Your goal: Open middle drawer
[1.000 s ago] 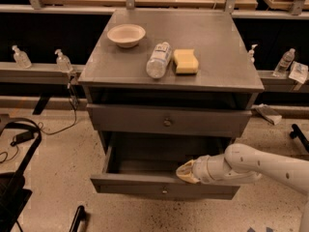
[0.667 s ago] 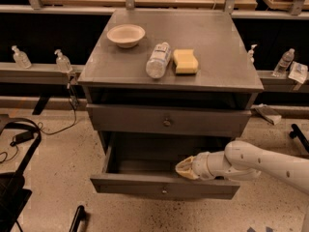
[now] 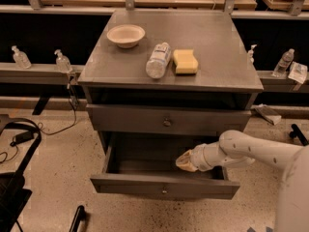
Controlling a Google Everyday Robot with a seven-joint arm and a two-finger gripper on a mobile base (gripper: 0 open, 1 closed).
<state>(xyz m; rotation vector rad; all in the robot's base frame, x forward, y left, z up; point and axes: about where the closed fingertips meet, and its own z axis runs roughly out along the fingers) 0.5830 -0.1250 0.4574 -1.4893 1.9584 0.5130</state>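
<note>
Middle drawer (image 3: pixel 125 185): stands well out of the cabinet, long front running left to right. Gripper (image 3: pixel 186 161) sits inside the drawer box, just behind that front. The knob (image 3: pixel 164 191) is toward the camera and slightly left of it. Gripper open or closed: closed. Any further pull would likely go camera-ward. Upper drawer front (image 3: pixel 217 122) is above the gripper.

Cabinet top (image 3: pixel 217 71): one bowl (image 3: pixel 125 35) near far-left corner, one plastic bottle (image 3: pixel 158 60), one yellow sponge (image 3: pixel 185 61). Drawer fronts visible: two, including the middle drawer (image 3: pixel 164 190). One gripper (image 3: pixel 185 161), inside it near the right edge.
</note>
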